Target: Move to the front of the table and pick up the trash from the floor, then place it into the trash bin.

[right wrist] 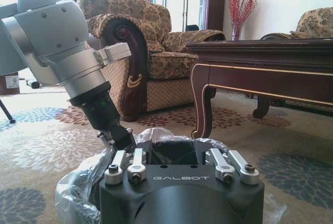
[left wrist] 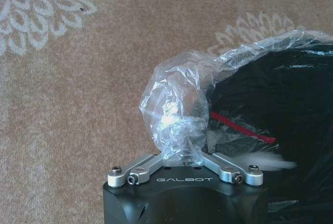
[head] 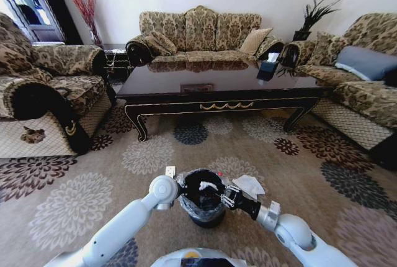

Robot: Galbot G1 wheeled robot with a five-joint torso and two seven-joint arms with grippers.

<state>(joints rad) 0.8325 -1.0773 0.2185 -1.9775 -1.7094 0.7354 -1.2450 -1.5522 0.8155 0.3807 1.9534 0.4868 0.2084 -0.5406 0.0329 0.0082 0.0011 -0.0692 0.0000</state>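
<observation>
The robot stood already in front of the surface (head: 186, 76), so the driving part looked finished. The bin (head: 208, 218) stood on the carpet (head: 74, 205) directly before the robot, between its two arms and well apart from the surface.

The left pincer (head: 184, 190) was at the near-left rim of the bin, and the liner (left wrist: 177, 104) was bunched up right against it. It was closed on the plastic. The right pincer (head: 224, 196) was at the right rim, pointing into the mouth of the bin. It was partly open. Inside the bin a white thing (left wrist: 270, 162) and a thin red line were visible, so I judge that some trash was already in or was just going in.

The task was not finished. The paper (head: 250, 184) lay on the carpet just beside the bin, on the robot's right and a little farther out. A small red spot just behind the bin could be the bottle cap, but this is too small to be sure.

For moving there was good room. The carpet between bin and surface was open, and the armchair (head: 49, 93) on the left stood well apart. The tight place was the bin itself: both pincers were close together at opposite sides of the rim, and the loose liner could catch.
</observation>
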